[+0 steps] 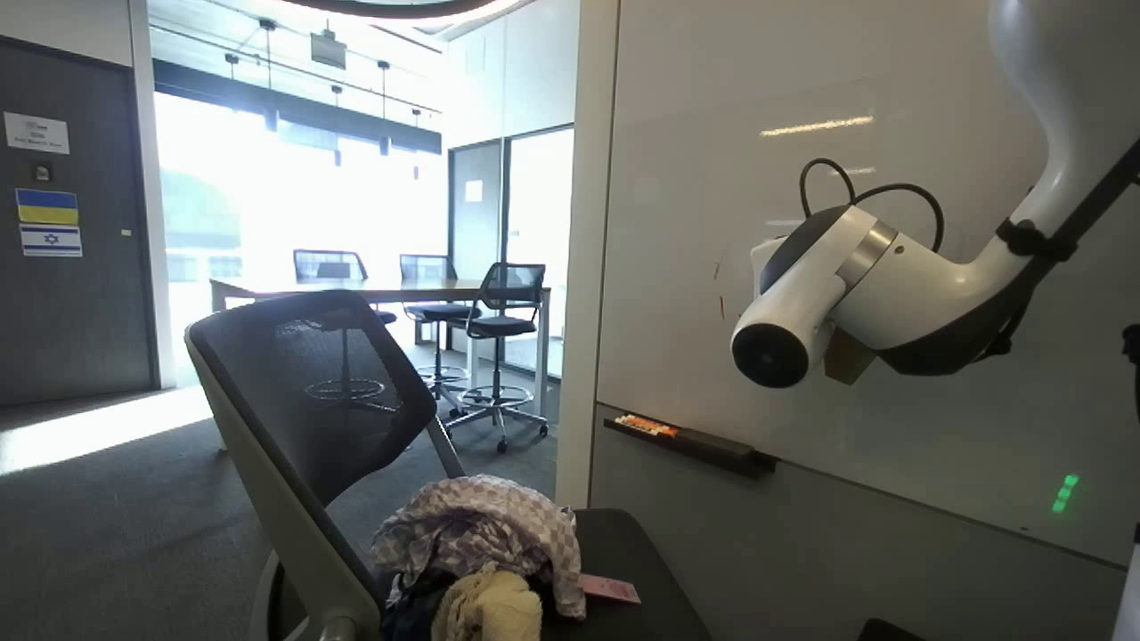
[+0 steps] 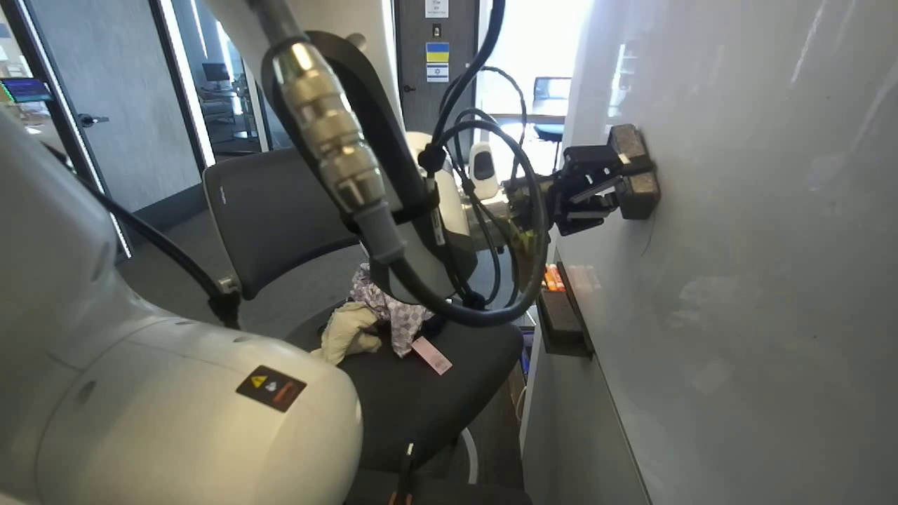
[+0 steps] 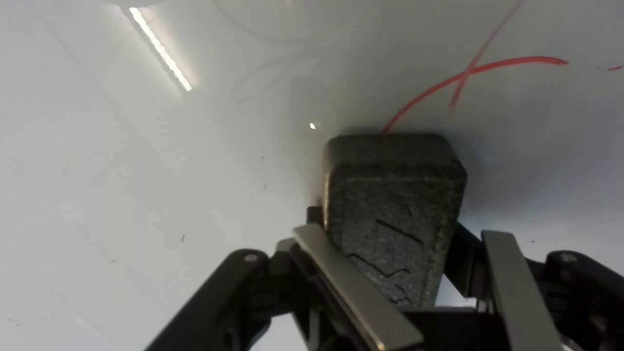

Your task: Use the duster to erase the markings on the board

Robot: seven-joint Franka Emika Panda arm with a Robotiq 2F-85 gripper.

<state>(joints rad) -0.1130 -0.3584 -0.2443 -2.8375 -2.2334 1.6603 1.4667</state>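
The white board stands upright and shows in both exterior views. It fills the wrist view. Red markings show in the wrist view: a curved stroke crossed by a fainter straight one, above the duster, and a short dash at the right edge. Small red strokes also show in an exterior view. My gripper is shut on the dark grey duster, a finger on each side. In an exterior view the gripper holds the duster against the board. The curved stroke runs to the duster's upper edge.
A dark ledge with orange-white markers is on the board's lower edge. A dark chair with crumpled cloths stands by the board. Cables loop around the arm. A table and more chairs stand farther back.
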